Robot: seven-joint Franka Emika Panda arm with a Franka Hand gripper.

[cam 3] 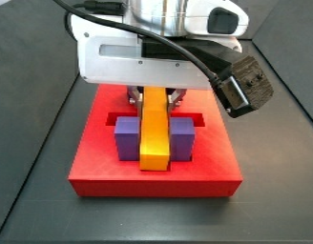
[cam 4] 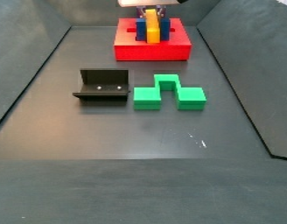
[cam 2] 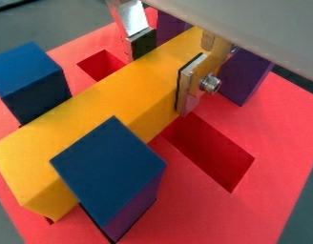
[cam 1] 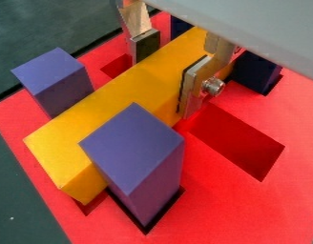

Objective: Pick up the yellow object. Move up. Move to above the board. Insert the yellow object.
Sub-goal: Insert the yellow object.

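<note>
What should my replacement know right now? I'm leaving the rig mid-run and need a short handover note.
End effector: over the board, fingers shut on the yellow object, as both wrist views show.
Yellow object: lies between the blue and purple upright blocks on the board. Whether it is fully seated in its slot cannot be told.
Other things: a green notched block and the fixture sit on the floor, apart from the board.
Done: pickup, lift, move to the board.
Left: confirm the insertion is complete, then release and withdraw.
</note>
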